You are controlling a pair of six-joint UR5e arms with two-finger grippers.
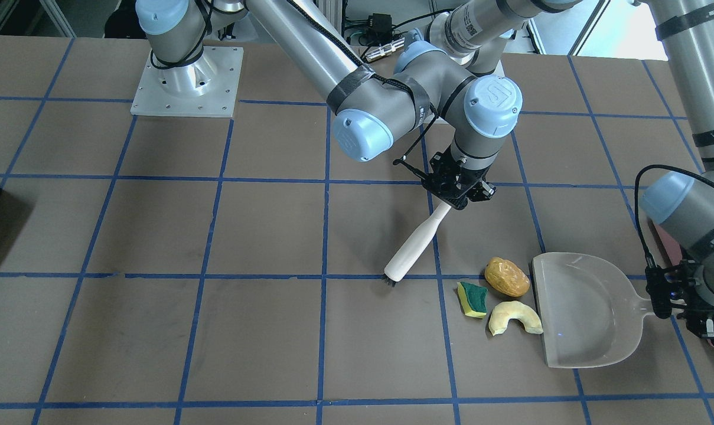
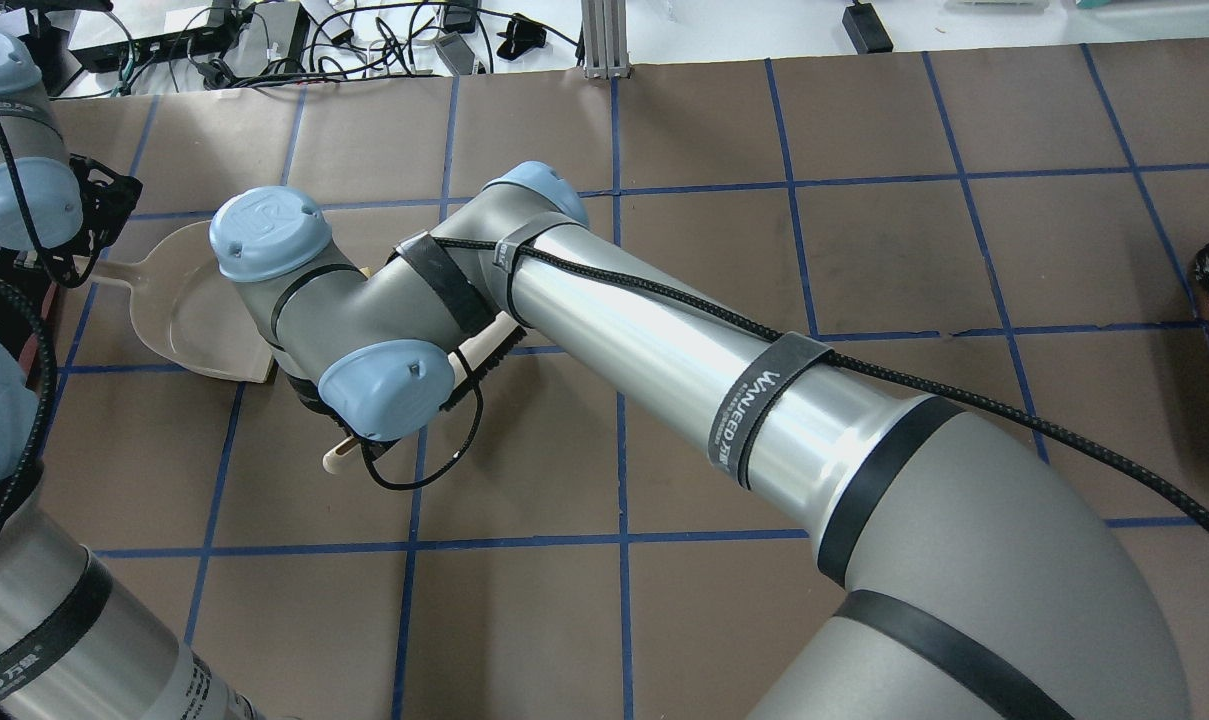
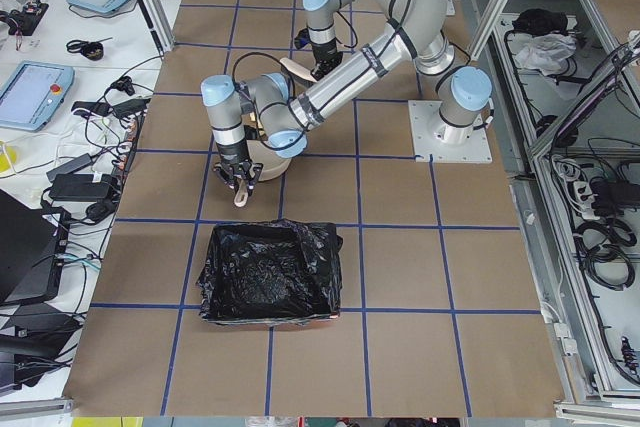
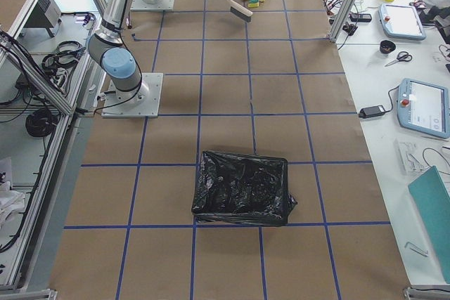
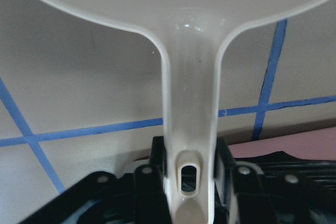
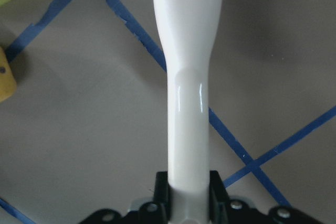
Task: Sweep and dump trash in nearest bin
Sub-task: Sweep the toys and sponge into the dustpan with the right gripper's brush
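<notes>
We find the trash clustered on the brown surface (image 1: 156, 330) toward its left end: the yellow-and-green sponge (image 1: 472, 299), the golden-brown potato-like lump (image 1: 507, 276) and the pale crescent piece (image 1: 514, 317), all just beside the open lip of the white dustpan (image 1: 581, 313). The left claw (image 1: 659, 300) is clamped on the dustpan's handle. The bin (image 3: 268, 272), lined with crinkled black plastic, stands just behind it at the left end. The right claw (image 1: 458, 192) grips the white brush (image 1: 416, 243), which is tilted with its bristles down near the sponge. A second bin (image 4: 242, 187) sits well apart toward the right end. Blue tape (image 1: 324, 236) squares off the surface, and a bench (image 4: 380, 82) with tablets (image 4: 425, 107) and cables (image 3: 100, 137) lines the operators' edge.
</notes>
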